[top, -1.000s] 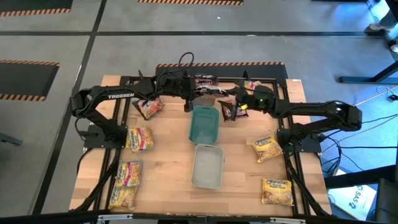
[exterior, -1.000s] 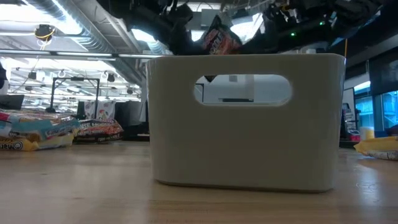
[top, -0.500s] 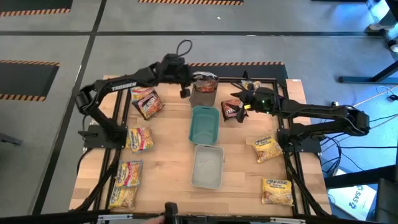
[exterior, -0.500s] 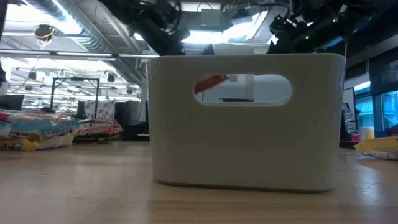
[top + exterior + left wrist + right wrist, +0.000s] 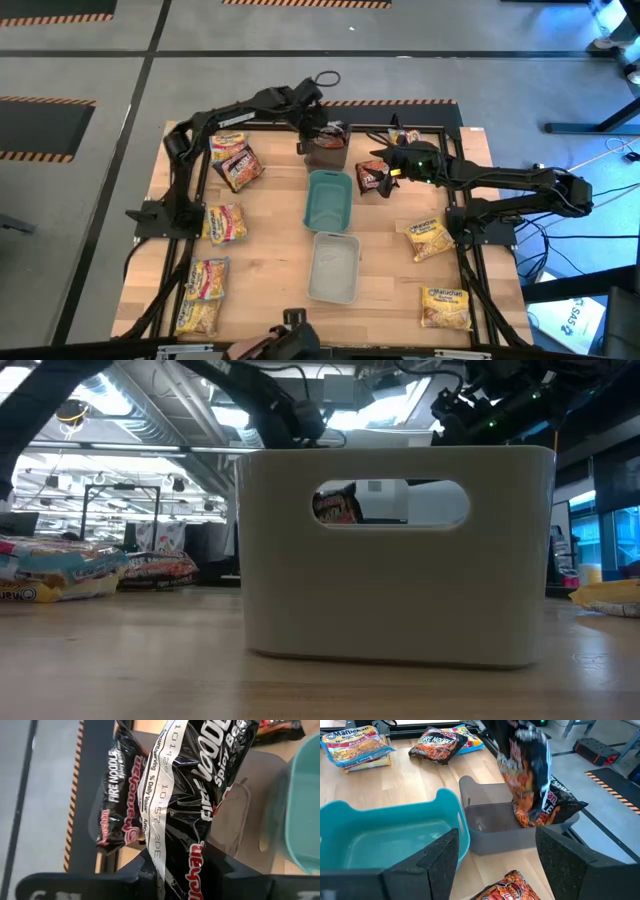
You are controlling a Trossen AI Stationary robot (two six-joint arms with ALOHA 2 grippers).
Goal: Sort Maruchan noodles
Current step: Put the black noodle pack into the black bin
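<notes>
- High view: the left gripper (image 5: 322, 133) hangs over the dark grey rectangular plastic tray (image 5: 326, 155) at the far middle of the wooden table (image 5: 270, 250), its fingers pinched on a dark crinkly "Fire Noodle" packet (image 5: 195, 815).
- Left wrist view: that packet hangs between the two dark fingers, above a second dark packet (image 5: 120, 805) lying at the grey tray's far edge.
- Right wrist view: the held packet dangles upright into the grey tray, its lower end inside.
- Right gripper (image 5: 385, 172) sits just right of the teal rectangular plastic tray (image 5: 329, 199), fingers spread apart and holding nothing, with a dark red-brown packet (image 5: 370, 178) lying on the table right beside them.
- A pale plastic tray (image 5: 333, 267) stands nearer the front, in line with the teal one.
- A red-brown packet (image 5: 236, 166) and yellow packets (image 5: 224, 222) lie along the table's left side; more yellow packets (image 5: 428, 238) lie along its right.
</notes>
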